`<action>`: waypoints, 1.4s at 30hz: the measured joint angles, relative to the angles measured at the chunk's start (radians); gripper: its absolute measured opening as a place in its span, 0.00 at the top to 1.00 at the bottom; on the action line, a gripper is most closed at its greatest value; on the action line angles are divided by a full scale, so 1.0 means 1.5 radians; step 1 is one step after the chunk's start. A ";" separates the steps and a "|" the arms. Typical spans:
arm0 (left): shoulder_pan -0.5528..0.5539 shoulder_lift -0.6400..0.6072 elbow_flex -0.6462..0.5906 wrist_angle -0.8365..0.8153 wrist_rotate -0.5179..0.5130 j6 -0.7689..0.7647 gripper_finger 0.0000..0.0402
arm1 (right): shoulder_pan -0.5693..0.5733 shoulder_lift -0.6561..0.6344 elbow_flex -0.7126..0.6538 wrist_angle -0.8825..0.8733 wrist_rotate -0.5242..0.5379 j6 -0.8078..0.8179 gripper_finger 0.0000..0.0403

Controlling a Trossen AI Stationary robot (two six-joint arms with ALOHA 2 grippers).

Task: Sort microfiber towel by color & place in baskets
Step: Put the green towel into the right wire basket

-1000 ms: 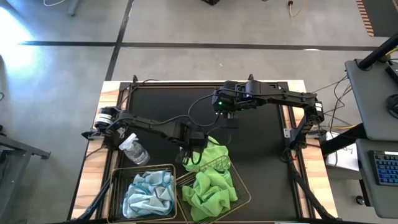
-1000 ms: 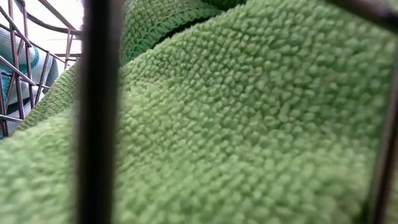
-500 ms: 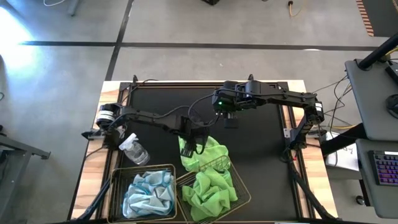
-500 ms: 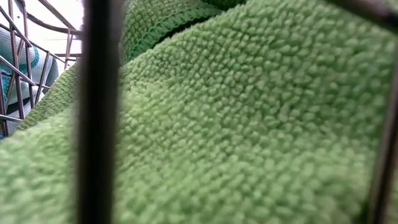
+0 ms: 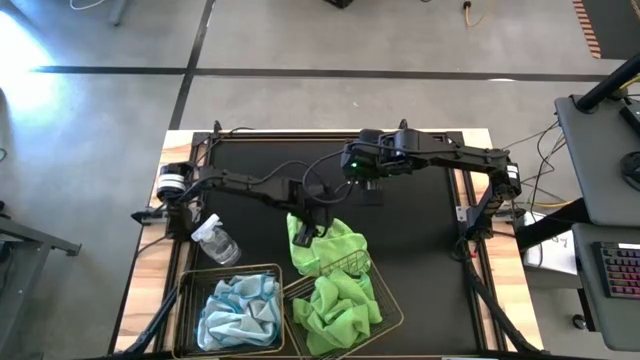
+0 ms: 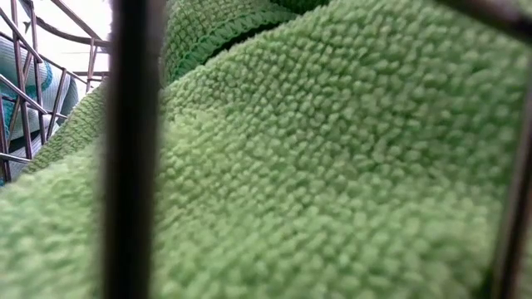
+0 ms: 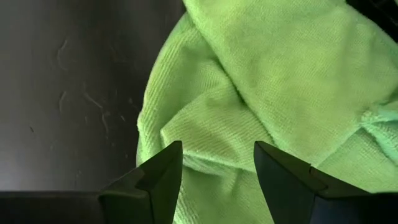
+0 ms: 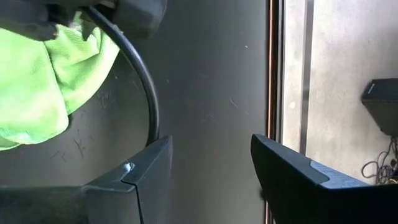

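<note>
A lime green towel (image 5: 328,245) lies crumpled on the black mat, its near part draped over the far rim of the right basket (image 5: 392,303). That basket holds more lime green cloth (image 5: 340,308), which also fills the low view (image 6: 332,166). The left basket (image 5: 186,300) holds pale blue towels (image 5: 238,308). My left gripper (image 5: 311,220) hangs open just above the draped towel's far left part (image 7: 205,124) and touches nothing. My right gripper (image 5: 368,192) waits open over the mat, a little beyond the towel (image 8: 37,93).
A small clear spray bottle (image 5: 216,241) lies on the mat's left edge, beyond the left basket. Both baskets stand at the table's near edge. The black mat (image 5: 420,260) lies bare to the right of the green towel and toward the far edge.
My left gripper has drawn back from the draped green towel toward the table's far edge, uncovering the towel's far left part. The towel stays on the mat and over the basket rim. The right arm has kept still.
</note>
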 joint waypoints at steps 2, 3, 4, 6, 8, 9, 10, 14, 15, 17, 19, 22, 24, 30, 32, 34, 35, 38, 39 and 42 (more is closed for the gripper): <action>0.006 0.000 -0.005 0.007 0.001 0.000 0.55 | 0.000 0.000 0.000 0.000 0.000 0.000 0.47; 0.008 0.000 -0.009 0.014 0.001 0.000 0.55 | 0.000 0.000 0.000 0.000 0.000 0.000 0.47; 0.010 0.000 -0.012 0.017 0.001 0.000 0.55 | 0.000 0.000 0.000 0.000 0.000 0.000 0.47; 0.016 0.000 -0.020 0.024 0.001 0.000 0.55 | 0.000 0.000 0.000 0.001 -0.001 0.000 0.47; 0.019 0.000 -0.032 0.044 0.001 -0.001 0.55 | 0.000 0.000 0.000 0.001 -0.002 0.000 0.47; 0.020 0.000 -0.039 0.056 0.002 -0.002 0.55 | 0.000 0.000 0.000 0.001 -0.003 0.000 0.47; 0.021 0.000 -0.046 0.063 0.002 -0.005 0.55 | 0.000 0.000 0.000 0.001 -0.003 0.000 0.47; 0.023 0.000 -0.059 0.083 0.003 -0.013 0.55 | 0.001 0.000 -0.001 0.001 -0.004 0.000 0.47; 0.023 0.000 -0.059 0.085 0.006 -0.013 0.55 | 0.001 0.000 -0.001 0.001 -0.004 0.000 0.47; 0.023 0.000 -0.062 0.085 0.018 -0.018 0.55 | 0.001 0.000 -0.001 0.001 -0.004 0.000 0.47; 0.023 0.000 -0.065 0.097 0.022 -0.021 0.55 | 0.001 0.000 -0.001 0.001 -0.004 0.000 0.47; 0.023 0.000 -0.076 0.120 0.028 -0.036 0.55 | 0.001 0.000 -0.001 0.001 -0.003 0.000 0.47; 0.023 0.000 -0.088 0.139 0.032 -0.049 0.55 | 0.001 0.000 -0.001 0.001 -0.003 0.000 0.47; 0.023 0.000 -0.109 0.166 0.036 -0.085 0.55 | 0.001 0.000 -0.001 0.001 -0.003 0.000 0.47; 0.023 0.000 -0.109 0.166 0.036 -0.089 0.55 | 0.001 0.000 -0.001 0.001 -0.003 0.000 0.47; 0.023 0.000 -0.109 0.166 0.036 -0.095 0.57 | 0.001 0.000 -0.001 0.002 -0.003 0.000 0.47; 0.024 0.000 -0.109 0.166 0.035 -0.099 0.59 | 0.001 0.000 -0.001 0.002 -0.003 0.000 0.47; 0.025 0.000 -0.109 0.165 0.035 -0.103 0.67 | 0.001 0.000 -0.001 0.002 -0.003 0.000 0.47; 0.026 0.000 -0.109 0.164 0.035 -0.104 0.70 | 0.001 0.000 -0.001 0.003 -0.003 0.000 0.47; 0.026 0.000 -0.109 0.164 0.035 -0.106 0.81 | 0.001 0.000 -0.001 0.004 -0.003 0.000 0.47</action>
